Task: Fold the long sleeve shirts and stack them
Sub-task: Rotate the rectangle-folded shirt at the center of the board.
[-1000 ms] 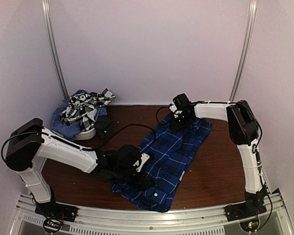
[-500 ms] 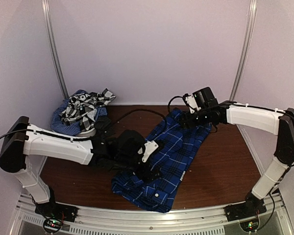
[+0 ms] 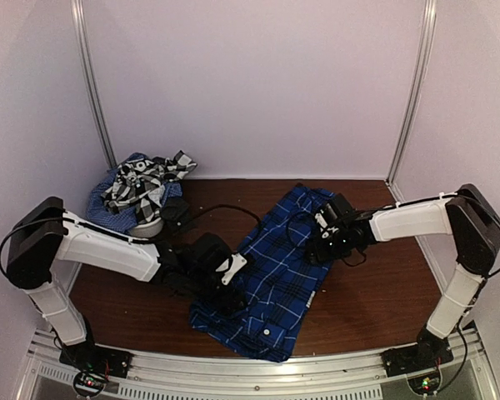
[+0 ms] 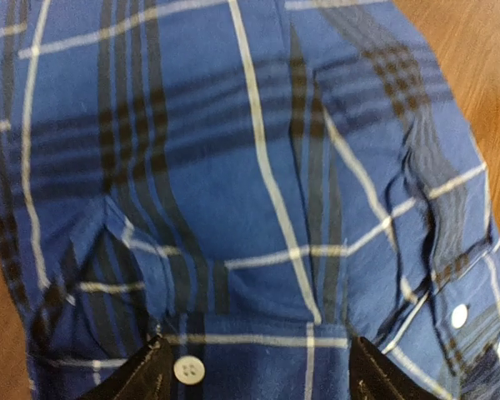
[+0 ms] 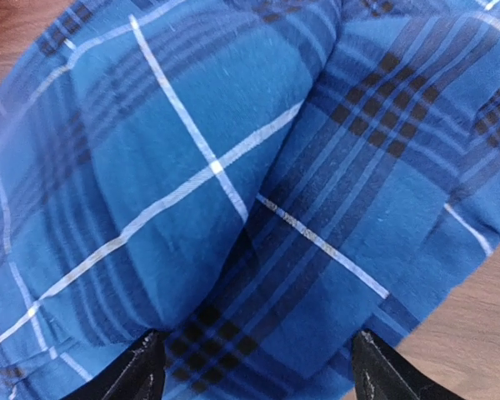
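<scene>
Blue plaid shirt [image 3: 275, 279] with thin white lines, lying crumpled on the brown table [image 3: 383, 292] and running aslant from the near edge toward the far wall. Nearest, under the left pincer [image 3: 229, 300], is the shirt's near end, where a white button [image 4: 187, 369] shows between that pincer's fingers [image 4: 146, 377].

Left pincer: jaws wide, one dark fingertip on each side of the buttoned strip, not closed on the cloth. Cloth fills the wrist view ahead of it. It is creased on the pincer's right side, where a second button [image 4: 459, 315] sits.

Farther off, the right pincer [image 3: 315, 246] hangs over the shirt's far right edge, well apart from the left pincer, with the body of the shirt between the two.

Right pincer: jaws wide, fingers [image 5: 142, 373] apart above a rounded fold of cloth and holding nothing. Whether the tips touch the fabric cannot be told.

Farthest, beyond the left pincer and off to its left, is a heap of other shirts in the back corner. A black-and-white plaid shirt [image 3: 146, 182] lies on top of a pale-blue check shirt [image 3: 100, 208], both apart from the blue one.
</scene>
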`<state>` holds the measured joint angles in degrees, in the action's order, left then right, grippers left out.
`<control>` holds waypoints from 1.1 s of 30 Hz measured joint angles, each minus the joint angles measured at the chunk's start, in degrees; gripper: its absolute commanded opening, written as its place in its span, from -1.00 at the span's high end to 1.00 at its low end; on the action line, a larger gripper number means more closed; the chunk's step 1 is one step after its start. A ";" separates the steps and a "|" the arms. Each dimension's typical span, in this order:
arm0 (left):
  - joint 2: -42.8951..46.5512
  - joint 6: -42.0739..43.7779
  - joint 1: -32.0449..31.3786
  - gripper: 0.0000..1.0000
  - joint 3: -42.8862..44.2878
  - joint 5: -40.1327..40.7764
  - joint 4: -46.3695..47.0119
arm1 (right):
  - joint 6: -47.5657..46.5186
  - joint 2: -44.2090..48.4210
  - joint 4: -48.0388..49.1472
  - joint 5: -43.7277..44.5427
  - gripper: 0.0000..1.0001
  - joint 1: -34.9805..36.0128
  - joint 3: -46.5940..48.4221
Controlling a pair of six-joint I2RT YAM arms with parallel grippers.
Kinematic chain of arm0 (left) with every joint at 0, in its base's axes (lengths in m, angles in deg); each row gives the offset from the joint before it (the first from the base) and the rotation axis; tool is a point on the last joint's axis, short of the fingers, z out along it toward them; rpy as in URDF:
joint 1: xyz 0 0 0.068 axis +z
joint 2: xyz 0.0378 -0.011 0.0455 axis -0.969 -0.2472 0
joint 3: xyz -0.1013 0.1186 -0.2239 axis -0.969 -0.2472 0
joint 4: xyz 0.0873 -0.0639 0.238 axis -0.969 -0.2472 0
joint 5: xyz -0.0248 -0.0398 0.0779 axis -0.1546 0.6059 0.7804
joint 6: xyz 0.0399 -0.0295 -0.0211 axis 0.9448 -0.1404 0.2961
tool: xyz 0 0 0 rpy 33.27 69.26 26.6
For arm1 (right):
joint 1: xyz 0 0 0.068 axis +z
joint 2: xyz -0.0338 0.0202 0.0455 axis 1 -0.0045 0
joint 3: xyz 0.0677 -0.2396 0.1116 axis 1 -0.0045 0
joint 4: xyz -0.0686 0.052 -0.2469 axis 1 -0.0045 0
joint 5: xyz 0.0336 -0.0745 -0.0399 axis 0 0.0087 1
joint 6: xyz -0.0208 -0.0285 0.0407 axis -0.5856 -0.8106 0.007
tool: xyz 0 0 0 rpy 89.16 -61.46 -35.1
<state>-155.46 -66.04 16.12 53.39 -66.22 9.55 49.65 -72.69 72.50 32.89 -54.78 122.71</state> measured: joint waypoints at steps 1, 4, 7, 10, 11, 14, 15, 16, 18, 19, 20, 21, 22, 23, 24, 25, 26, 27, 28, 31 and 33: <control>-0.22 -0.26 0.00 -0.36 -1.11 -0.55 -0.02 | 0.11 -1.36 0.26 0.07 -0.56 -0.09 0.31; -0.17 -0.83 -0.04 -0.25 -3.56 -1.79 1.64 | 0.09 -5.07 0.46 0.59 -0.55 -0.52 1.62; -0.28 -1.44 -0.35 -0.21 -4.28 -3.10 3.74 | -0.07 -7.21 0.48 0.70 -0.55 -1.68 4.28; -1.31 -1.79 -1.84 -0.19 -4.13 -4.33 5.77 | -1.05 -9.27 0.44 0.94 -0.55 -3.02 6.80; -1.92 -1.90 -2.54 -0.19 -3.76 -4.81 6.51 | -1.40 -9.92 0.44 1.20 -0.55 -3.37 7.52; -4.44 -2.25 -4.63 -0.19 -1.62 -6.25 8.28 | -3.61 -12.74 0.28 2.14 -0.55 -4.61 10.95; -5.64 -2.32 -5.38 -0.20 -0.39 -6.75 8.83 | -4.24 -13.51 0.28 2.38 -0.56 -4.96 11.85; -6.93 -2.40 -6.10 -0.22 1.01 -7.21 9.11 | -5.05 -14.47 0.20 2.62 -0.56 -5.40 13.09; -9.49 -2.47 -7.17 -0.29 4.07 -7.98 9.38 | -6.47 -16.44 -0.42 2.89 -0.56 -6.23 15.85; -10.93 -2.49 -7.61 -0.33 5.84 -8.24 9.51 | -7.26 -17.64 -0.81 2.86 -0.56 -6.73 17.59; -12.24 -2.49 -7.89 -0.37 7.56 -8.31 9.55 | -7.80 -18.78 -1.16 2.78 -0.57 -7.19 19.34; -13.44 -2.45 -8.07 -0.42 9.22 -8.11 9.40 | -8.50 -19.80 -1.55 2.71 -0.57 -7.61 20.98; -14.45 -2.27 -8.11 -0.47 10.75 -7.69 8.96 | -8.98 -20.72 -1.99 2.71 -0.57 -7.98 22.51; -15.34 -2.08 -8.15 -0.53 12.37 -6.95 8.26 | -9.46 -21.40 -2.51 2.73 -0.57 -8.26 23.71; -16.06 -1.90 -8.15 -0.57 13.75 -6.08 7.45 | -10.12 -22.03 -3.13 2.80 -0.58 -8.50 24.94; -16.48 -1.68 -8.15 -0.60 14.73 -5.20 6.75 | -10.47 -22.45 -3.91 2.93 -0.59 -8.74 26.01; -16.74 -1.27 -8.15 -0.64 15.65 -3.96 5.79 | -10.78 -22.56 -4.52 3.04 -0.60 -8.96 26.67; -16.79 -0.74 -8.15 -0.66 16.20 -2.86 5.03 | -11.19 -22.45 -5.07 3.13 -0.61 -9.09 26.95; -16.70 -0.22 -8.15 -0.69 16.59 -1.49 4.26 | -11.47 -21.92 -5.64 3.21 -0.61 -9.20 26.99; -14.99 1.60 -8.15 -0.80 16.17 2.27 2.99 | -11.54 -17.97 -6.21 3.28 -0.62 -9.33 24.70; -11.96 2.82 -8.13 -0.82 14.49 3.67 2.95 | -11.39 -12.59 -6.34 3.15 -0.62 -9.33 20.96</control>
<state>-167.42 -63.22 7.99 67.88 -62.55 12.50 38.26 -85.27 66.16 36.03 -64.12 143.67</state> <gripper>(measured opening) 0.893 0.810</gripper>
